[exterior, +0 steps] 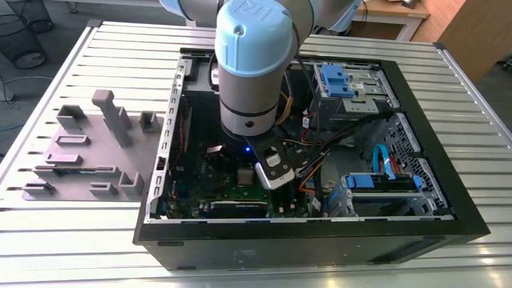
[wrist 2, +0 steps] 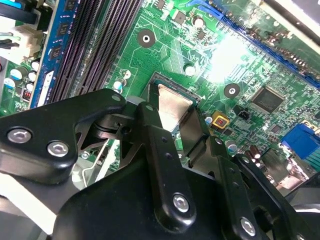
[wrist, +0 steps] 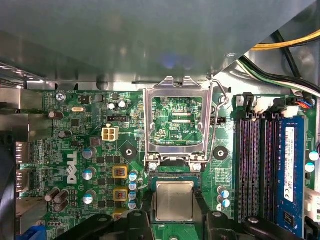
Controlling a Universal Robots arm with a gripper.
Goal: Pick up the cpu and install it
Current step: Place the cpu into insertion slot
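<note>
- In the first wrist view I see the cpu right between the tips of my claw, shiny top up. One black finger presses on each side of it, so I read the claw as closed on the chip.
- Just ahead of the claw, the hinged socket frame stands swung open with its lever wire off to one side. The green motherboard shows through its window. The chip lies at the socket opening, directly in front of the frame's hinge.
- In the second wrist view, the cpu is down low against the board, with the fingers flanking it on two opposite edges. The memory slots run well off to one side of the claw. I cannot tell whether the chip is fully seated or a little above the socket.
- In the exterior view, the arm reaches straight down into the open computer case on the slatted bench. The grey fixture blocks sit well apart from it, outside the case, on the exterior view's left.
- My judgement of progress is that the pickup and carry are done and the cpu is at the socket. Letting go of the chip and shutting and latching the frame are not yet done.
</note>
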